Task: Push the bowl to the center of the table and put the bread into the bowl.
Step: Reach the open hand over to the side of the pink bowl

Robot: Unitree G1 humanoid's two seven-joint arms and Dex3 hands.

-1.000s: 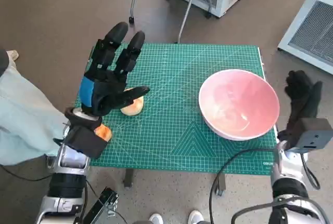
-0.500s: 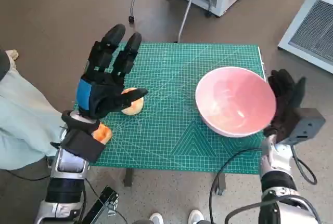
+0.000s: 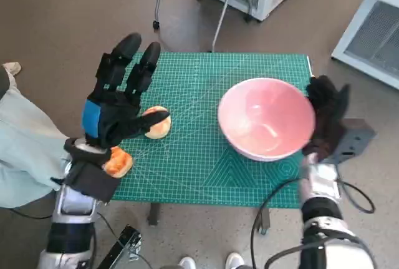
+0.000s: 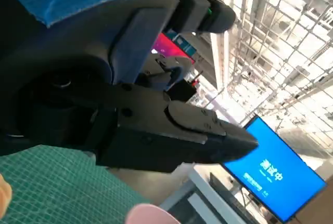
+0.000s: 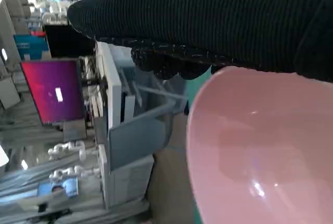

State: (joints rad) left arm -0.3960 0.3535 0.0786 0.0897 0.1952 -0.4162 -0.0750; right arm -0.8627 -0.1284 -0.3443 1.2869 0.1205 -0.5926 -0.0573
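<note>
Pink and glossy, the bowl [image 3: 266,118] now sits further in from the table's right edge than it did a second ago — it has slid leftward across the green cutting mat [image 3: 206,156], toward the middle, though it is still right of centre. The right hand [image 3: 325,119], in its black knitted glove, has followed it in: earlier it hung beyond the mat's right border, apart from the rim, and now it lies against the bowl's right side. The right wrist view shows the glove arching over the pink rim, touching it; whether those fingers are spread or together I cannot tell.

The left hand [image 3: 118,103] has barely shifted, drifting a little left and staying raised over the mat's left part. Its black fingers [image 3: 128,57] are apart and extended, holding nothing, and the thumb points toward the bread [image 3: 156,123].

That bread is a small round bun, pale tan with a browner crust, lying on the mat just beside the left thumb — it has not moved on the mat. A second, more orange roll [image 3: 117,161] lies at the mat's left front corner, partly hidden by the left wrist.

The bowl is wide and shallow-walled, empty, upright, with a bright highlight on its inner surface. A person's pale trouser leg [image 3: 25,144] shows at the left edge, and a shoe [image 3: 234,261] at the bottom.
</note>
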